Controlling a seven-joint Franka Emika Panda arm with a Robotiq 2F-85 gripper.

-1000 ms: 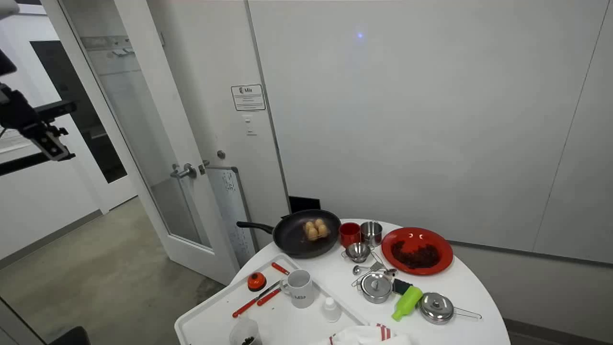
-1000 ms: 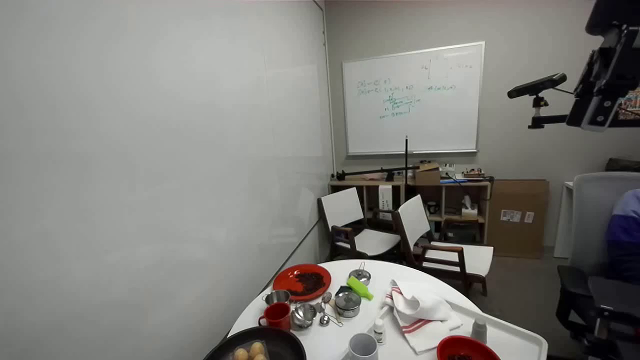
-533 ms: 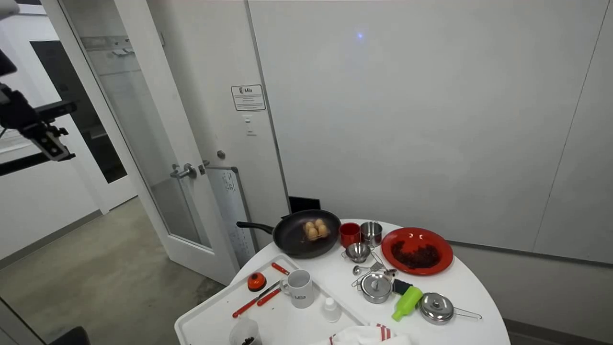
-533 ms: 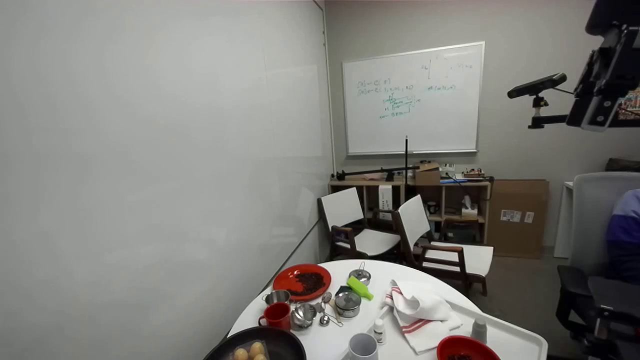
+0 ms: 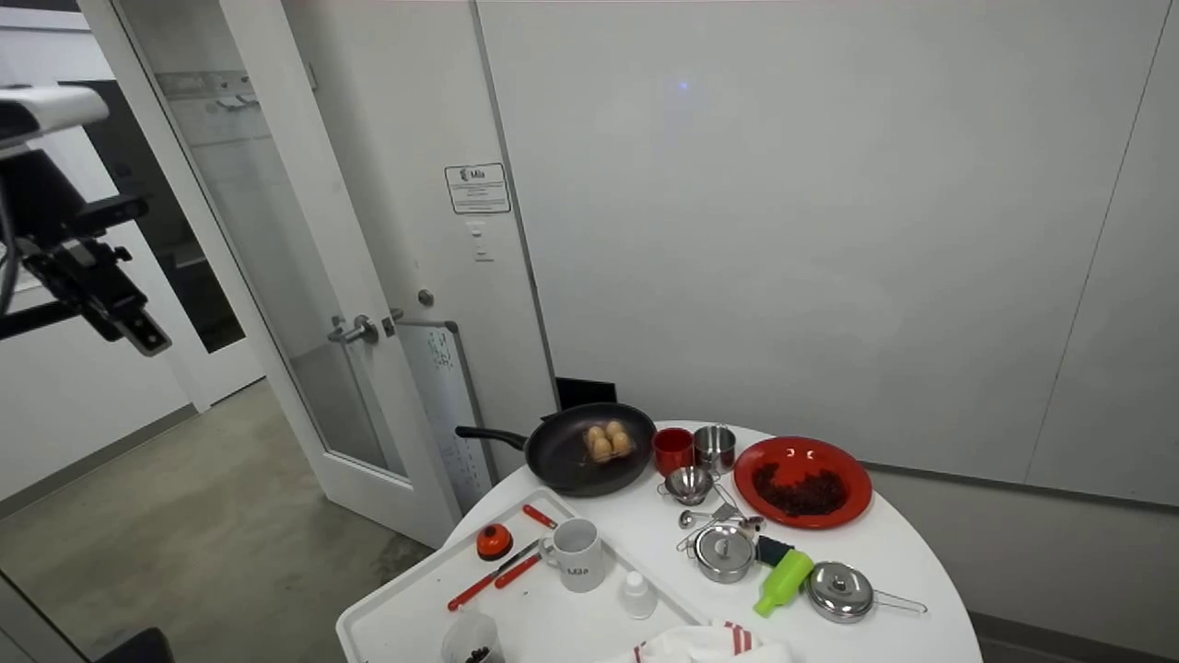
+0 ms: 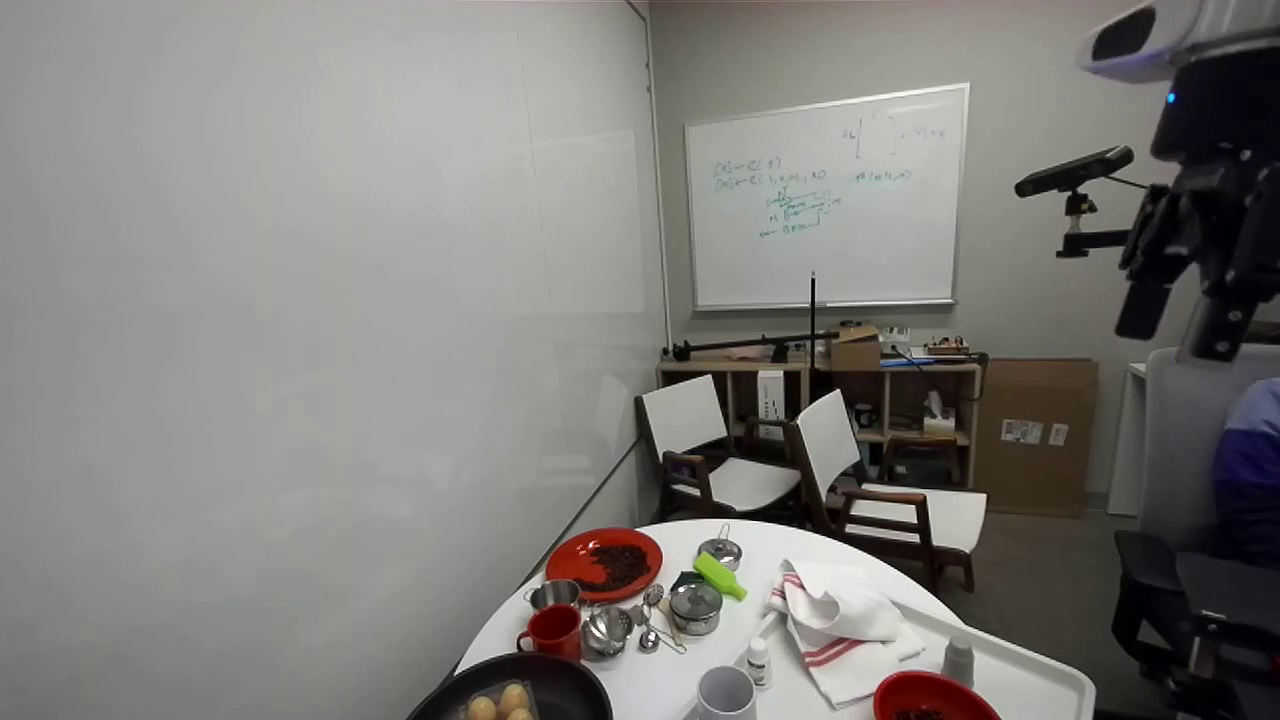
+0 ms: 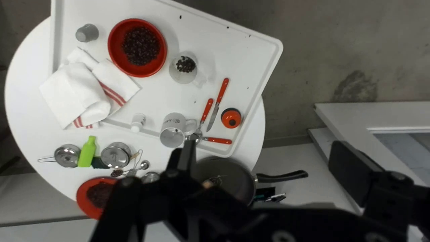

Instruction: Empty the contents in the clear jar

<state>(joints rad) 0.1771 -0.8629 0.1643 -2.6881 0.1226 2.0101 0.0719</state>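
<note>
The clear jar is a translucent cup with a handle (image 7: 183,74) and holds dark beans (image 7: 185,64) at its bottom. It stands upright on the white tray (image 7: 231,50). In an exterior view the jar (image 5: 470,635) is cut by the lower edge. A red bowl of dark beans (image 7: 140,47) stands beside it; the bowl also shows in an exterior view (image 6: 930,690). My gripper (image 7: 267,161) is open and empty, its fingers wide apart. It hangs high, away from the table, in both exterior views (image 5: 147,341) (image 6: 1178,325).
A grey mug (image 7: 173,129), red-handled cutlery (image 7: 221,90), an orange timer (image 7: 231,118), a white bottle (image 7: 138,122) and a towel (image 7: 77,90) lie around. A black pan (image 5: 589,474) and red plate (image 5: 803,479) stand at the wall. A door (image 5: 304,230) stands beside the table.
My gripper has turned and tilted, so its fingers point more downward. More of the wrist shows in both exterior views. The things on the table have not moved.
</note>
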